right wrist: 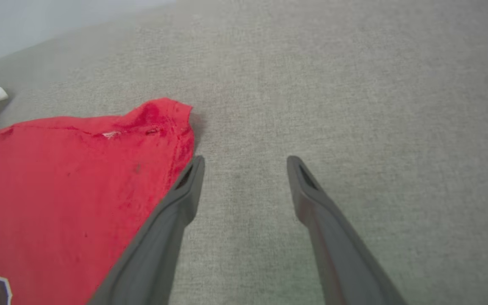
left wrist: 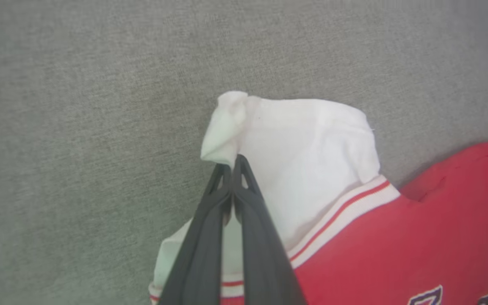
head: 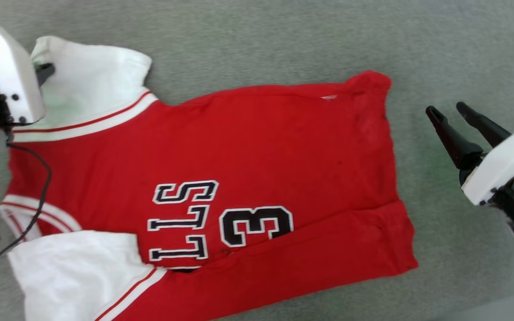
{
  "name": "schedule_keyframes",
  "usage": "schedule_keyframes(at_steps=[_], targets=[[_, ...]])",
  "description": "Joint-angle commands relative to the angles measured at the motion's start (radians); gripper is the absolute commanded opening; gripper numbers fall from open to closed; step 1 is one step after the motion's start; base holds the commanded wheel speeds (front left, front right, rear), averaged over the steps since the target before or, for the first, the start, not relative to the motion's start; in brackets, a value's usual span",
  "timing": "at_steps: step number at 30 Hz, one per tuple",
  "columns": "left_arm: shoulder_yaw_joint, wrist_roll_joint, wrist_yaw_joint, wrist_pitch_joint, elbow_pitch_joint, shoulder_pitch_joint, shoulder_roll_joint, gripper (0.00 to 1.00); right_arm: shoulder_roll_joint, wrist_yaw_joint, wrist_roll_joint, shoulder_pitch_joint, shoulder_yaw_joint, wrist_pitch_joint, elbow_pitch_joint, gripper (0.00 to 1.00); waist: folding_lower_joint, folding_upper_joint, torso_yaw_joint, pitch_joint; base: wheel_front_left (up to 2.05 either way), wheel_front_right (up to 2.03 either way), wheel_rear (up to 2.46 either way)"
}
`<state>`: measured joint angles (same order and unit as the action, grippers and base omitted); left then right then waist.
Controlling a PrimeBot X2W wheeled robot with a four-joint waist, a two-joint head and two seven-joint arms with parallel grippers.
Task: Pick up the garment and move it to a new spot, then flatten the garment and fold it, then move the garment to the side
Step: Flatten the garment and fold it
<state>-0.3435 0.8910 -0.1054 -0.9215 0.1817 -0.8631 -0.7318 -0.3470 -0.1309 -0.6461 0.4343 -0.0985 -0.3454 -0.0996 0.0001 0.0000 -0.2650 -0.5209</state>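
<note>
- Between the closed tips of the left pincer, the corner of a white sleeve is sitting pinched, and the cloth is bunching into a small peak just past the tips.
- To the right of that pincer, in its own wrist view, the garment is lying spread out on the grey surface. Its red body is stretching away towards the other arm.
- On the far side of the cloth, the right pincer is standing wide open and gripping nothing. It is staying clear of the hem, with bare surface showing between its fingers.
- Just ahead and to the left of the right pincer's left fingertip, the rumpled hem corner is lifting slightly (whether the finger is touching the red edge, I cannot tell).
- Between the two pincers, nearer the left one, the black lettering is showing "LLS" and a "3". A red fold along the near edge is covering the rest.
- On the near side of the left pincer, the second sleeve is lying flat, with its striped trim facing the red body.
- Below the left pincer's arm, a thin dark cable is looping over the collar end of the cloth.
</note>
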Motion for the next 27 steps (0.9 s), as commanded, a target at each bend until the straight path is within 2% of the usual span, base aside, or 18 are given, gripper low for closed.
schedule_keyframes(at_steps=[1,6,12,15,16,17,18,19,21,27], targets=[[-0.02,-0.018,0.011,0.002,-0.021,-0.017,0.013,0.0,-0.028,0.0,-0.032,0.052,-0.019,-0.062,-0.025,1.0,-0.0001,0.0,0.063,0.021,0.0,0.0,0.0],[-0.057,-0.041,0.031,0.012,-0.095,-0.052,0.042,0.0,-0.076,0.0,-0.071,0.155,-0.056,-0.201,-0.089,1.0,-0.0001,0.0,0.131,-0.004,0.0,0.0,0.0],[-0.078,-0.062,0.043,0.041,-0.138,-0.069,0.07,0.0,-0.067,0.0,-0.078,0.27,-0.105,-0.308,-0.204,1.0,-0.0001,0.0,0.178,-0.037,0.0,0.0,0.0],[-0.086,-0.07,0.05,0.056,-0.139,-0.065,0.074,0.0,-0.056,0.0,-0.085,0.275,-0.148,-0.41,-0.285,1.0,-0.0001,0.0,0.191,-0.039,0.0,0.0,0.0],[-0.086,-0.07,0.051,0.059,-0.139,-0.064,0.076,0.0,-0.055,0.001,-0.083,0.275,-0.166,-0.444,-0.303,0.59,-0.0001,0.0,0.194,-0.039,0.0,0.0,0.0],[-0.086,-0.07,0.051,0.059,-0.139,-0.064,0.076,0.0,-0.055,0.001,-0.083,0.275,-0.166,-0.444,-0.303,0.59,-0.0001,0.0,0.194,-0.039,0.0,0.0,0.0],[-0.087,-0.068,0.053,0.063,-0.138,-0.063,0.077,0.0,-0.055,0.0,-0.082,0.274,-0.181,-0.471,-0.315,0.24,-0.0001,0.0,0.196,-0.038,0.0,0.0,0.0],[-0.087,-0.068,0.056,0.068,-0.136,-0.061,0.078,0.0,-0.055,0.0,-0.085,0.276,-0.193,-0.49,-0.322,0.0,-0.0001,0.0,0.198,-0.037,0.0,0.0,0.0],[-0.081,-0.063,0.058,0.08,-0.132,-0.051,0.078,0.0,-0.06,0.0,-0.084,0.29,-0.207,-0.503,-0.319,0.0,-0.0001,0.0,0.2,-0.031,0.0,0.0,0.0],[-0.046,-0.048,0.055,0.15,-0.124,0.003,0.07,0.0,-0.096,0.0,-0.061,0.336,-0.18,-0.409,-0.241,0.0,-0.0001,0.0,0.203,0.028,0.0,0.0,0.0]])
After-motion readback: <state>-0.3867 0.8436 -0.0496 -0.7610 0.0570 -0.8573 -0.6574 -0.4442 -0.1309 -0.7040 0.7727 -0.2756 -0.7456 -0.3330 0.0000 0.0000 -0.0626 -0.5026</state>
